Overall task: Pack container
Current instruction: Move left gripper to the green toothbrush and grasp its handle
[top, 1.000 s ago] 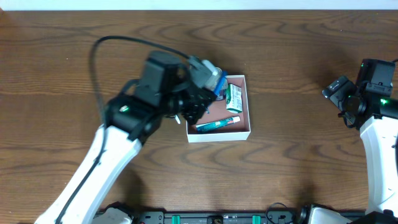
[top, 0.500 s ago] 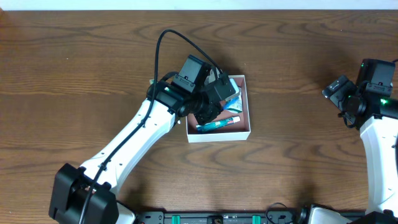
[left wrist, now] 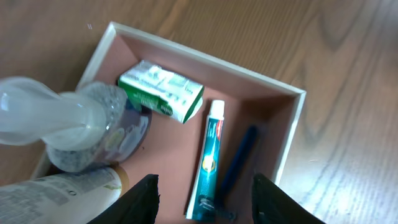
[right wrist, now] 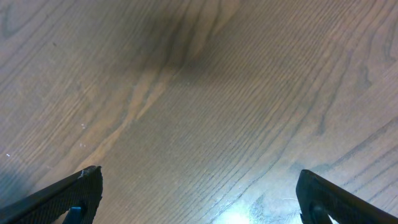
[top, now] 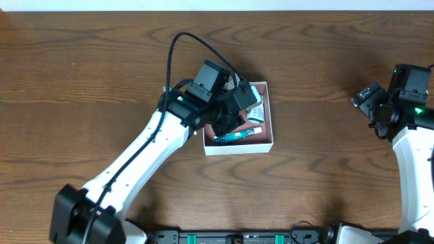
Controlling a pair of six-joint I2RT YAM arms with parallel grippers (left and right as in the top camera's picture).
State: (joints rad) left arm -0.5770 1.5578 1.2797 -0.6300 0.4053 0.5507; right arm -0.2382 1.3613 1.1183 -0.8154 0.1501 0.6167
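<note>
The container is a white square box with a pink-brown inside, at the table's middle. It also shows in the left wrist view. In it lie a green and white carton, a teal toothpaste tube, a dark blue stick-like item, a clear pump bottle and a labelled bottle. My left gripper hangs open and empty well above the tube; from overhead it covers the container's left half. My right gripper is open and empty over bare wood, at the far right in the overhead view.
The table is dark brown wood. The left arm's black cable loops above the arm. The tube and the carton also show from overhead.
My left arm has dropped from high above the table down over the container's left side, then held almost still. The right arm has not moved.
</note>
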